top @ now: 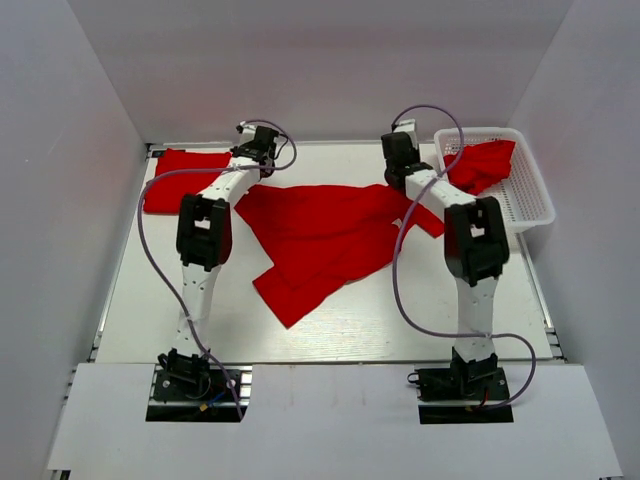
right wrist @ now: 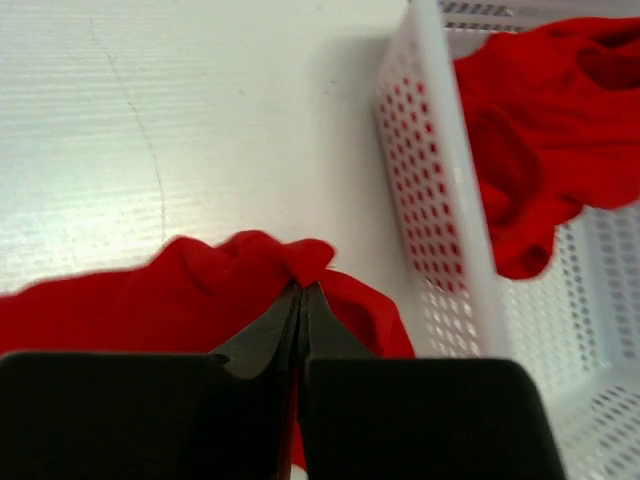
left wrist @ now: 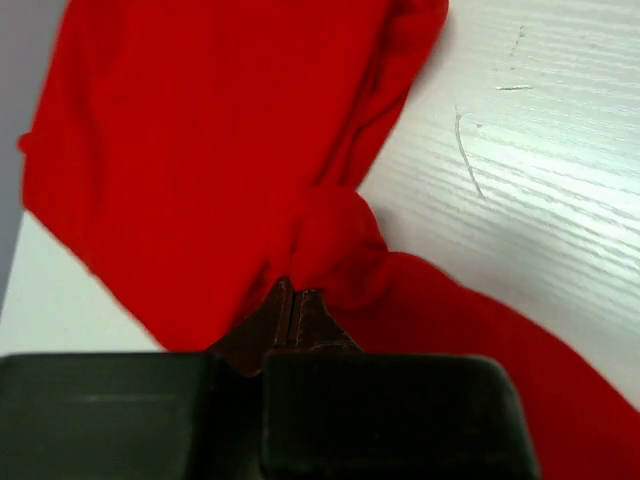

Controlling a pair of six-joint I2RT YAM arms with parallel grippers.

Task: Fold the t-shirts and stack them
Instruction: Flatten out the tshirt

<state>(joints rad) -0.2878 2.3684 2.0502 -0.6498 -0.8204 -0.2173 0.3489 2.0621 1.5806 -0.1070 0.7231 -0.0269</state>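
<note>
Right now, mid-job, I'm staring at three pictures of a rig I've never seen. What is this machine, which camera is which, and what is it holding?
Two robot arms are bolted at the near edge of the table: left arm, right arm. The wide picture looks down from above and behind them; the other two come from cameras on each wrist. On the table lie a spread red t-shirt, a folded red shirt far left, and a white basket far right holding a crumpled red shirt. The left gripper and right gripper are each shut on the spread t-shirt's far edge.
</note>
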